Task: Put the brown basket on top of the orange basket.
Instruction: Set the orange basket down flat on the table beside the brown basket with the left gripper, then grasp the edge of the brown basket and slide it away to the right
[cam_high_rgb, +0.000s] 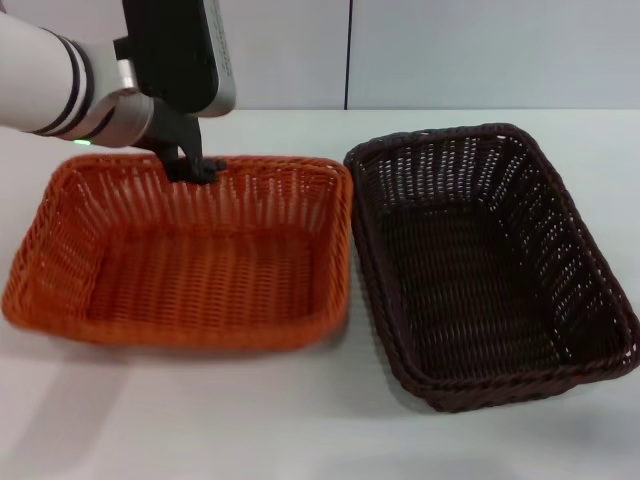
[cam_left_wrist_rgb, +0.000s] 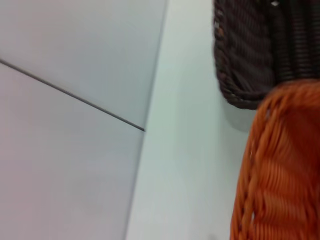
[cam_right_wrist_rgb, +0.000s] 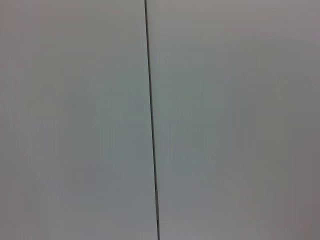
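Side by side on a plain white bench: a rectangular bright orange woven wicker-style basket on the robot's left and a rectangular dark brown, almost black woven wicker-style basket on the right, both upright with open mouths up and nothing inside. Near edges of the two almost meeting at the far corners, drawing slightly apart toward the robot. Dark basket turned a little askew, its near corner reaching closer to the bench's front edge. Not stacked; each flat on the bench. Reaching in from the upper left of the head view, a white left arm ending in a black left claw, lowered onto the far braided rim of the orange basket, tips at or on that rim near its middle. Appears about half open at the rim, fingers parting to let go of the wicker edge. A green light glowing on the wrist ring. From the left wrist view, only the orange rim up close, a corner of the dark basket just beyond it, bench surface and a grey panelled wall with one seam. Right wrist view filled by the grey wall panels and a vertical seam; right claw out of sight, nothing to say of its opening.
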